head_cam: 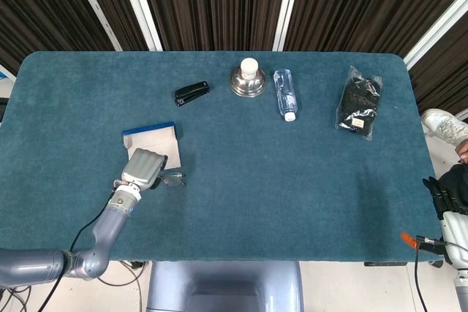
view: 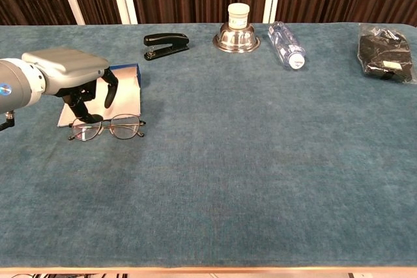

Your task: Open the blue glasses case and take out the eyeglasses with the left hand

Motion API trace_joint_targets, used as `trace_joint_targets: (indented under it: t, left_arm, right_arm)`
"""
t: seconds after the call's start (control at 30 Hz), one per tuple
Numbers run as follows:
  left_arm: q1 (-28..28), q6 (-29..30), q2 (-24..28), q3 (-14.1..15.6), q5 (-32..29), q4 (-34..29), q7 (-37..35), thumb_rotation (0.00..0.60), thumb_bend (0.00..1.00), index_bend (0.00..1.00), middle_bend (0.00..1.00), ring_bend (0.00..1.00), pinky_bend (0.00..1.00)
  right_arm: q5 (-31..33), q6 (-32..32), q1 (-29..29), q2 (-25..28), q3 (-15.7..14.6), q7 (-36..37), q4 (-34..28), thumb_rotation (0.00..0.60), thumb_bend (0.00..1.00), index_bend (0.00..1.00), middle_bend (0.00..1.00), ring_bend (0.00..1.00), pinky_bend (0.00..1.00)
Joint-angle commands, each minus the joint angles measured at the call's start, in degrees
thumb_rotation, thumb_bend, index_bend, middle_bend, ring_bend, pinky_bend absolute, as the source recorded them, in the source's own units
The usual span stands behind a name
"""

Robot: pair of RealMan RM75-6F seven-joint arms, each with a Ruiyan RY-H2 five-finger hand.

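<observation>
Lying just below the left hand (view: 68,73) fingers (view: 108,93), curled, empty: eyeglasses (view: 107,127).

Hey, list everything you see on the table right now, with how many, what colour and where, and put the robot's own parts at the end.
Glasses case: one, blue with pale lining, lying open at the table's left side.
Eyeglasses: one pair, thin dark frame, on the cloth just in front of the case.
Stapler: one, black, far side, left of centre.
Metal bowl: one, silver, upside down at far centre.
Small jar: one, white, on top of the bowl.
Water bottle: one, clear, lying right of the bowl.
Plastic bag: one, clear with black contents, far right.
Table: one, teal cloth.
Left hand: grey, fingers curled down over the case and eyeglasses.
Right hand: black, beyond the table's right edge.
</observation>
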Motion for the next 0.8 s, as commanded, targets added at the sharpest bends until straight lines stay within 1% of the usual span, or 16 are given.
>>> trace_joint_targets:
  t: [0.03, 0.17, 0.3, 0.8]
  left_arm:
    - [-0.1, 0.0, -0.2, 0.0, -0.5, 0.1, 0.3, 0.6, 0.27, 0.49, 1.0, 0.95, 1.0]
    - [0.0, 0.1, -0.5, -0.2, -1.2, 0.3, 0.3, 0.6, 0.28, 0.49, 1.0, 0.95, 1.0]
    - [0.0, -0.2, -0.9, -0.5, -2.1, 0.6, -0.1, 0.6, 0.33, 0.49, 1.0, 0.95, 1.0]
    - [0.0, -0.5, -1.7, -0.4, -3.3, 1.5, -0.2, 0.6, 0.33, 0.5, 1.0, 0.95, 1.0]
  right_arm:
    - [0.0, 0.0, 0.0, 0.0, 0.0, 0.0, 0.0, 0.6, 0.2, 0.0, 0.0, 0.0, 0.2]
    - [0.0, 0.0, 0.0, 0.0, 0.0, 0.0, 0.0, 0.6, 0.2, 0.0, 0.0, 0.0, 0.2]
    - [0.0, 0.0, 0.0, 0.0, 0.0, 0.1, 0.0, 0.6, 0.2, 0.0, 0.0, 0.0, 0.2]
    - [0.0, 0.0, 0.0, 0.0, 0.0, 0.1, 0.0, 0.6, 0.2, 0.0, 0.0, 0.0, 0.2]
